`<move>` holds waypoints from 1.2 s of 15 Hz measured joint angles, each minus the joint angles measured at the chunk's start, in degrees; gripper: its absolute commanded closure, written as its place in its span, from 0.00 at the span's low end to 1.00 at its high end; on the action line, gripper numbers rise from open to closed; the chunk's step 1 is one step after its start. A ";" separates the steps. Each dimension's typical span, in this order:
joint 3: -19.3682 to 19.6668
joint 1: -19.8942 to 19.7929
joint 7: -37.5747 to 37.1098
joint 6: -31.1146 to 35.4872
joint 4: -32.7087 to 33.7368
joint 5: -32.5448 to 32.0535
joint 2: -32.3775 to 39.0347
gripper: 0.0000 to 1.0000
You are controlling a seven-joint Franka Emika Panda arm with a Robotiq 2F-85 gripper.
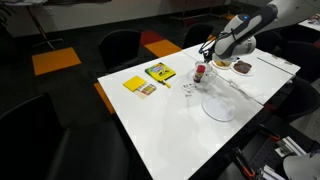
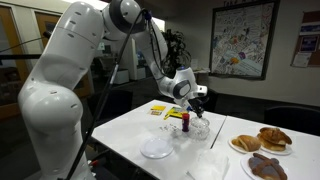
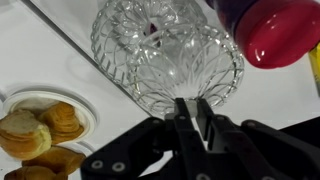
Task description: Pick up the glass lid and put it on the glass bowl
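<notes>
In the wrist view my gripper [image 3: 190, 112] is shut on the knob of the cut-glass lid [image 3: 185, 65], which hangs in front of the fingers. Behind and partly under it shows the clear glass bowl [image 3: 135, 20] on the white table. In both exterior views the gripper [image 1: 213, 63] [image 2: 197, 102] hovers low over the glassware [image 2: 199, 128], beside a red-capped bottle [image 1: 199, 73] [image 2: 185, 122] [image 3: 280, 30]. I cannot tell whether the lid touches the bowl.
A large flat pale round disc [image 1: 219, 107] [image 2: 156, 148] lies on the white table [image 1: 170, 125]. Plates of pastries [image 1: 243, 67] [image 2: 262, 140] [image 3: 40, 125] stand close by. A yellow crayon box [image 1: 159, 72] and yellow pad [image 1: 138, 86] lie farther off.
</notes>
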State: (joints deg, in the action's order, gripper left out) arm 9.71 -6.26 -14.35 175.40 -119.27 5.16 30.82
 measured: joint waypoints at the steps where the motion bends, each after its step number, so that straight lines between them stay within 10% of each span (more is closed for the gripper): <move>1: -0.15 0.01 0.00 0.00 0.06 0.00 0.05 0.96; 18: 0.56 0.44 -0.29 2.73 -6.65 1.15 -2.35 0.96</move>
State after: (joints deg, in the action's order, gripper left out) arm 10.27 -5.82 -14.64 178.12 -125.93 6.32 28.47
